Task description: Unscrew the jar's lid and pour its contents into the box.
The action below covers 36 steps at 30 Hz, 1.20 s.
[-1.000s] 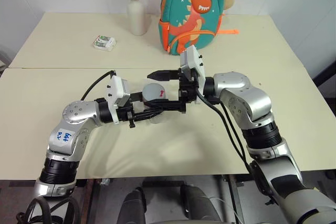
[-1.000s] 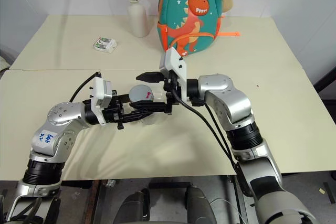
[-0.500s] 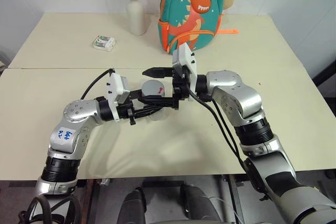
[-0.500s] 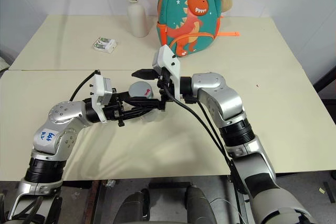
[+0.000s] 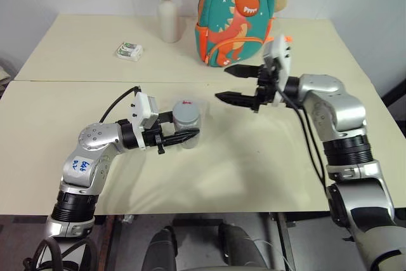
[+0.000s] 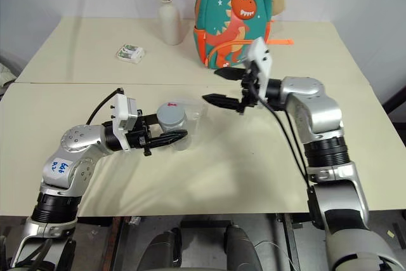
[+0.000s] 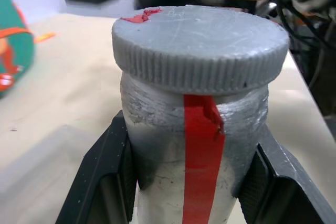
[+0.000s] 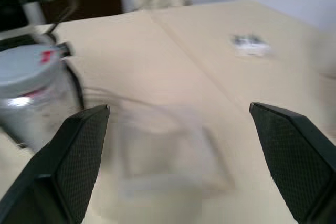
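Left hand (image 5: 181, 136): I have it clamped on the jar (image 5: 187, 124), one black finger (image 7: 102, 174) pressed to each side of the body below the cap.
Jar: upright between those fingers, long axis vertical, red stripe facing back along the hand.
Lid (image 7: 199, 45): on the jar, flat and level, a red mark at its rim.
Box (image 6: 193, 113): clear tray on the bench (image 5: 254, 157) just past the jar, beyond my left fingertips; its edges are faint.
Open room: bare bench along the near edge.
Right hand (image 5: 232, 84): fingers spread wide, empty, pointing toward the jar, well apart from it.
Backpack (image 5: 236, 14): just behind the right hand.
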Each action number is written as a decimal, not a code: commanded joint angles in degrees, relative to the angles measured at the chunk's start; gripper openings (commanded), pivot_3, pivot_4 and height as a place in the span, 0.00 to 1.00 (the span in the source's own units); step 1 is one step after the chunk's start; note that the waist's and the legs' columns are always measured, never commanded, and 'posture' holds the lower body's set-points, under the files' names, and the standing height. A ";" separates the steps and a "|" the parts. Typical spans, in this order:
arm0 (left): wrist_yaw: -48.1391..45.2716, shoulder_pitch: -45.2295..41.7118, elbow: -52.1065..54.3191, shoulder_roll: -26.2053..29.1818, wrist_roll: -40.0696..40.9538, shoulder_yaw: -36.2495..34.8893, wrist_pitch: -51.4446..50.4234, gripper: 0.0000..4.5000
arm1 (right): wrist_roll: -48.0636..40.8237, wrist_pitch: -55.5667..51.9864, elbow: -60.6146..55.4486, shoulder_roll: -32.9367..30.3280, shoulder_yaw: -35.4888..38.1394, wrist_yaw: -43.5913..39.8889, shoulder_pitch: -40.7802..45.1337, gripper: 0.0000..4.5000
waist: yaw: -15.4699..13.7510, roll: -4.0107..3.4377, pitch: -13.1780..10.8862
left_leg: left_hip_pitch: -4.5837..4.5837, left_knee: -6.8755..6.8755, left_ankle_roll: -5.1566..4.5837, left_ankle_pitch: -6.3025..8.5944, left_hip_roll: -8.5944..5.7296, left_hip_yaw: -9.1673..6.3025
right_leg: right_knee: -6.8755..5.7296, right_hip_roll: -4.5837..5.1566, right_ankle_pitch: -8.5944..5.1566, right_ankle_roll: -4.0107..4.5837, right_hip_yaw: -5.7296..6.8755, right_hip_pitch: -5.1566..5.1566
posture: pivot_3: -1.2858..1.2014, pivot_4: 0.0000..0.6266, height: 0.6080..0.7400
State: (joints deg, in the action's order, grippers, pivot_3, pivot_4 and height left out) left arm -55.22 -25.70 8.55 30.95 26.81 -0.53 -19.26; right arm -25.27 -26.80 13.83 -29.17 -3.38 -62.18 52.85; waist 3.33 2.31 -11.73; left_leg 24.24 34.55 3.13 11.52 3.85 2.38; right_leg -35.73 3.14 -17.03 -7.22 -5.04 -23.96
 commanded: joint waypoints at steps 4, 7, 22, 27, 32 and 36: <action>-0.84 -0.70 1.01 -0.28 0.46 -0.32 1.62 0.45 | -1.67 0.51 -1.04 -1.50 1.22 -6.04 -1.06 1.00 | 0.11 -0.01 0.00 | -0.03 -0.06 0.00 0.00 0.07 -0.02 | -0.08 -0.12 -0.01 -0.03 -0.01 -0.03 | 0.52 0.24 1.00; -1.06 -0.88 0.55 -0.22 0.42 -0.43 1.84 0.45 | -4.93 -2.42 -6.47 0.06 0.52 -8.08 -1.04 1.00 | 0.07 -0.01 -0.01 | -0.02 -0.02 0.00 0.00 0.07 -0.01 | -0.09 -0.12 -0.01 -0.05 -0.02 -0.04 | 0.52 0.24 1.00; -0.86 -2.19 1.92 0.18 0.82 -0.19 0.23 0.45 | -4.42 -8.71 -17.84 8.94 -7.13 0.37 -1.12 1.00 | -0.03 -0.02 -0.01 | 0.00 0.10 0.02 0.01 0.10 -0.04 | -0.19 -0.14 -0.02 -0.03 -0.02 -0.04 | 0.52 0.24 1.00; -0.86 -2.48 2.37 0.32 0.97 -0.21 -0.51 0.45 | -2.03 -6.17 -14.79 10.97 -7.78 2.03 -0.06 1.00 | -0.05 -0.01 -0.01 | 0.00 0.08 0.03 0.02 0.10 -0.03 | -0.18 -0.14 -0.02 -0.02 -0.01 -0.04 | 0.52 0.24 1.00; -0.75 -2.47 2.54 0.22 0.92 -0.16 -0.78 0.45 | -1.00 -4.83 -12.47 11.42 -6.89 2.19 0.89 1.00 | -0.01 -0.01 -0.01 | 0.00 0.09 0.03 0.02 0.10 -0.03 | -0.19 -0.14 -0.02 -0.03 -0.01 -0.04 | 0.52 0.24 1.00; -0.56 -2.42 2.66 0.13 0.98 -0.15 -0.91 0.45 | -0.26 -3.93 -10.93 10.17 -6.27 1.62 0.86 1.00 | -0.05 -0.02 -0.01 | 0.00 0.09 0.03 0.02 0.11 -0.04 | -0.20 -0.15 -0.02 -0.03 -0.01 -0.04 | 0.52 0.24 1.00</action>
State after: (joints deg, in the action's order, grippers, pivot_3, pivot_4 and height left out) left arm -55.12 -27.18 8.42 30.66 26.79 -0.28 -20.62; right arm -25.96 -32.29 2.69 -17.94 -11.50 -60.81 52.56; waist 3.28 2.30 -11.74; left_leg 24.24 34.64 3.16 11.54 3.96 2.34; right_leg -35.92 2.99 -17.05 -7.26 -5.05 -24.00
